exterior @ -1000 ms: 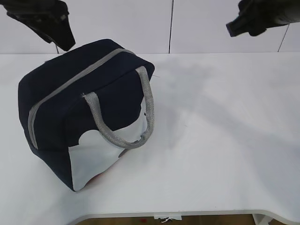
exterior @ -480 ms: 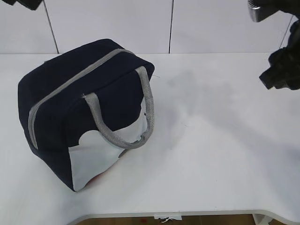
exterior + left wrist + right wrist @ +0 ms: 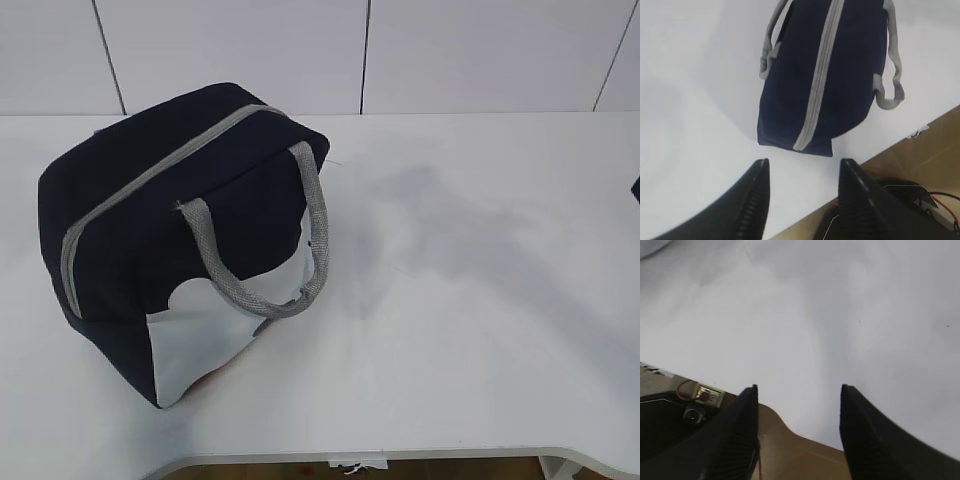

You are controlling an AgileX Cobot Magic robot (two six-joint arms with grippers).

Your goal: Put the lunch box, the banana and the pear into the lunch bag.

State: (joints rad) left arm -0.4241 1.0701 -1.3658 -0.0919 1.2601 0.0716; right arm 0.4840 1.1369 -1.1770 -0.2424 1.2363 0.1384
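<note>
A: How is the lunch bag [image 3: 180,240] expected to handle, and where is it found?

B: It is seen standing toward nine o'clock on the white table [image 3: 480,330], zipped shut along its grey zipper [image 3: 819,80]. Soft fabric is judged to give under pressure, so the body is poorly suited to pinching; a grey handle [image 3: 262,262] or the zipper's pull would be better taken. No lunch box, banana or pear is visible; they are presumed to be inside.

A: And the grippers?

B: The left gripper [image 3: 802,172] is held about half open above the bag's near end, with nothing gripped or touched. The right gripper [image 3: 799,395] is likewise parted and empty, over the bare table's edge.
</note>
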